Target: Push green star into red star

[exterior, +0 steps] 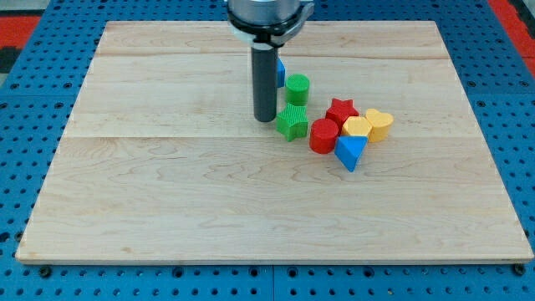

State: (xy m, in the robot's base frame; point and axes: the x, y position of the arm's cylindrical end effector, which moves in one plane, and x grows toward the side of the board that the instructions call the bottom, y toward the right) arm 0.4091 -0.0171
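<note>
The green star (292, 122) lies near the middle of the wooden board (167, 192). The red star (341, 110) lies to its right, with the red cylinder (323, 135) between and below them, close to the green star. My tip (265, 119) rests on the board just left of the green star, almost touching it. A green cylinder (298, 88) stands just above the green star.
A yellow pentagon-like block (357, 127) and a yellow heart (379, 124) sit right of the red star. A blue triangle (351, 152) lies below them. A blue block (281, 72) is partly hidden behind the rod. Blue pegboard (25, 167) surrounds the board.
</note>
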